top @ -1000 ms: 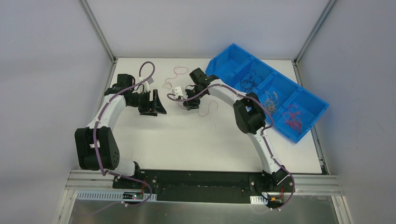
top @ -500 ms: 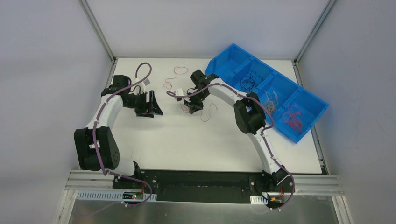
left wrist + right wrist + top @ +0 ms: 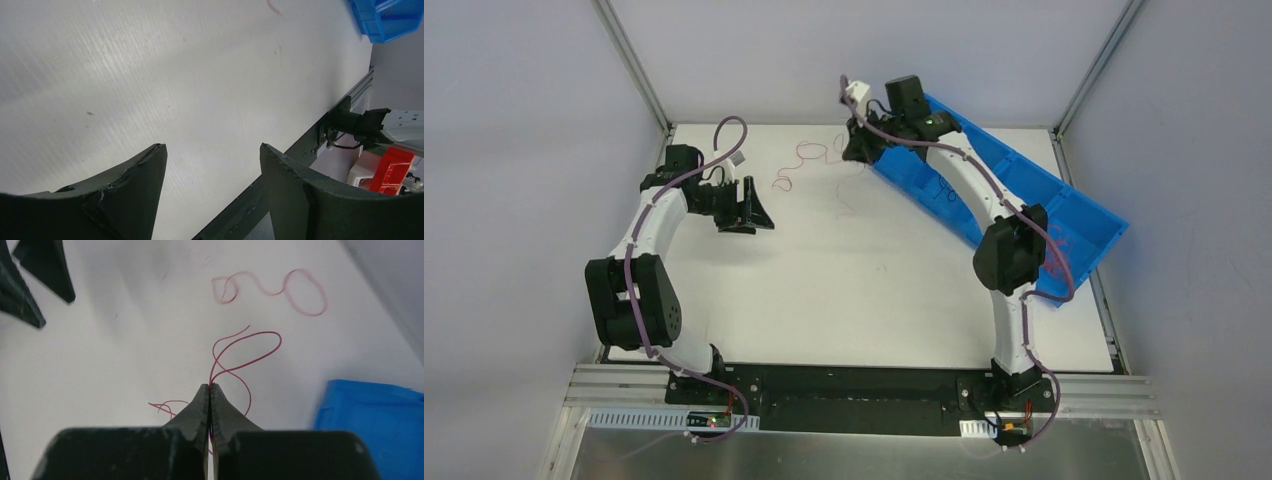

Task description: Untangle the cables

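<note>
My right gripper (image 3: 210,386) is shut on a thin red cable (image 3: 245,347), whose curly loops hang out past the fingertips above the white table. The top view shows this gripper (image 3: 856,150) raised at the back of the table, beside the far end of the blue bin (image 3: 1096,216). A pink cable (image 3: 300,295) lies in loose loops on the table beyond it, and it also shows in the top view (image 3: 807,152). My left gripper (image 3: 749,210) hovers open over the left part of the table. Nothing is between its fingers (image 3: 150,170).
The blue bin (image 3: 370,425) with several compartments runs diagonally along the right side and holds dark and red wire bundles (image 3: 1054,250). My right arm stretches over it. Grey walls close in the table at the back and sides. The black base rail (image 3: 280,165) lies at the near edge.
My right gripper has shut on the red cable and lifted it from mid-table up and back toward the bin's far end. The left gripper has barely moved.
</note>
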{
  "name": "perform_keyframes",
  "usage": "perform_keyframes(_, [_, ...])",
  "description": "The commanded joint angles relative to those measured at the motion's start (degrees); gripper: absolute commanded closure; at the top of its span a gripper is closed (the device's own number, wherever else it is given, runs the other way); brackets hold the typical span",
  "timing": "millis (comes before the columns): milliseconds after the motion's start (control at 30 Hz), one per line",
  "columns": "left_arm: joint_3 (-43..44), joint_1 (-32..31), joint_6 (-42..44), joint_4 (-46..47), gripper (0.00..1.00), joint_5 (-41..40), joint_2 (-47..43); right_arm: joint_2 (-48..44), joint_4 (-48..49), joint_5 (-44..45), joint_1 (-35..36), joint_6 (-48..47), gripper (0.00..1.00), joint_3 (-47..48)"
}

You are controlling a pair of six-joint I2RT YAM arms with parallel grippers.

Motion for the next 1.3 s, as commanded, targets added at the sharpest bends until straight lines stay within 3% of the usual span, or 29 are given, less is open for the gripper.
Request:
perform_keyframes(0, [3.65, 0.37, -1.02, 1.44, 0.30, 3.21, 1.28, -2.60, 13.01, 4.05, -4.45, 17.92, 1.00, 5.71])
perform_keyframes(233, [4.96, 0.39, -1.32, 1.60, 0.30, 2.82, 2.37, 0.95, 29.20, 13.64, -9.29, 22.68, 1.00, 9.39])
perform_keyframes(400, [8.01, 0.39, 1.26, 1.64, 0.29, 0.16, 3.54, 7.73, 32.46, 17.07, -12.50, 20.21, 1.00, 16.40])
perform_keyframes(600, [19.99, 0.33, 6.33, 1.63, 0.28, -7.15, 8.87, 10.17, 37.38, 19.84, -15.34, 16.41, 1.00, 11.58])
perform_keyframes(867, [33.92, -0.45, 5.09, 1.65, 0.26, -7.67, 21.59, 14.20, 37.57, 22.71, -15.82, 6.20, 1.00, 6.27])
perform_keyframes(1000, [39.17, -2.37, 3.17, 1.85, 0.24, -8.59, 28.80, 11.83, 36.30, 23.81, -16.15, 5.62, 0.41, 1.78])
perform_keyframes(1100, [42.12, -4.21, 1.44, 2.74, 0.24, -9.05, 33.28, 8.64, 35.33, 22.75, -16.16, 5.43, 0.24, -0.99])
perform_keyframes(1267, [46.25, -5.92, -0.18, 4.76, 0.24, -10.07, 40.55, 2.56, 30.02, 20.62, -16.19, 8.06, 0.08, -3.42])
